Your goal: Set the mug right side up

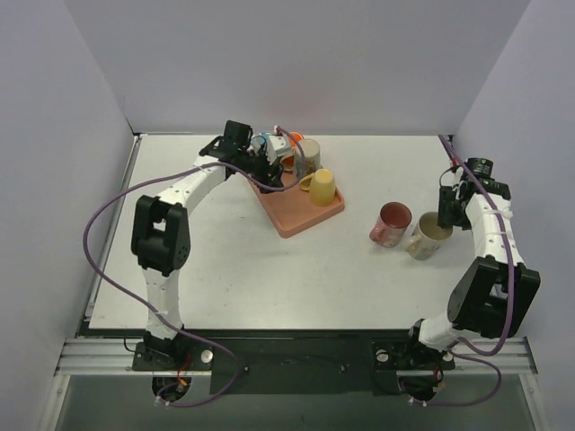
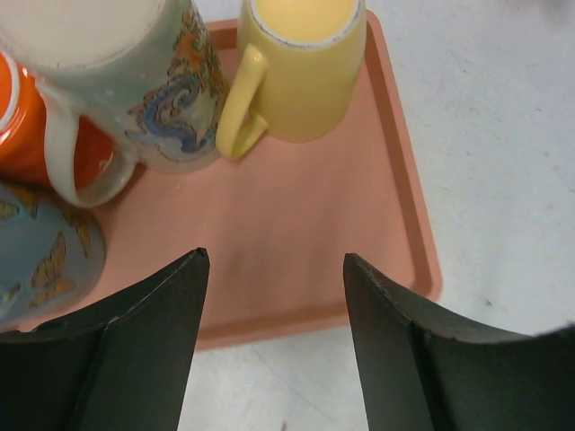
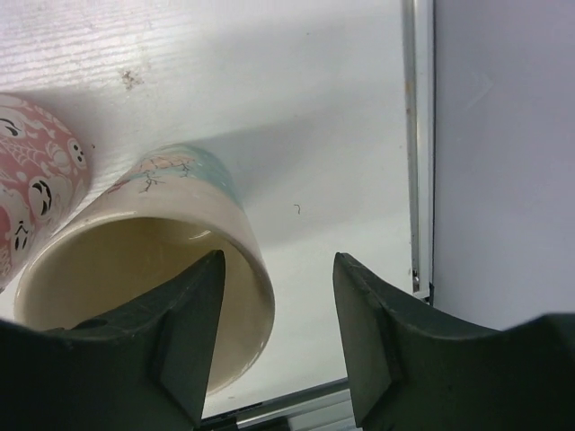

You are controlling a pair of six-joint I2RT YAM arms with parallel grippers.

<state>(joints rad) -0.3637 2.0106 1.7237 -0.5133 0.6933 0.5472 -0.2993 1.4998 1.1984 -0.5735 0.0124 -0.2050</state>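
My left fingers (image 2: 135, 359) were matt black plastic. The salmon tray (image 2: 296, 269) looked like smooth, dull plastic; the yellow mug (image 2: 305, 90) on it was glazed, glossy ceramic. The white table (image 3: 269, 108) showed a faint matt grain.

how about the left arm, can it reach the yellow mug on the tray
Probably yes. The left gripper hangs open over the tray, and only bare tray floor lies between it and the yellow mug; the patterned mug stands off to one side.
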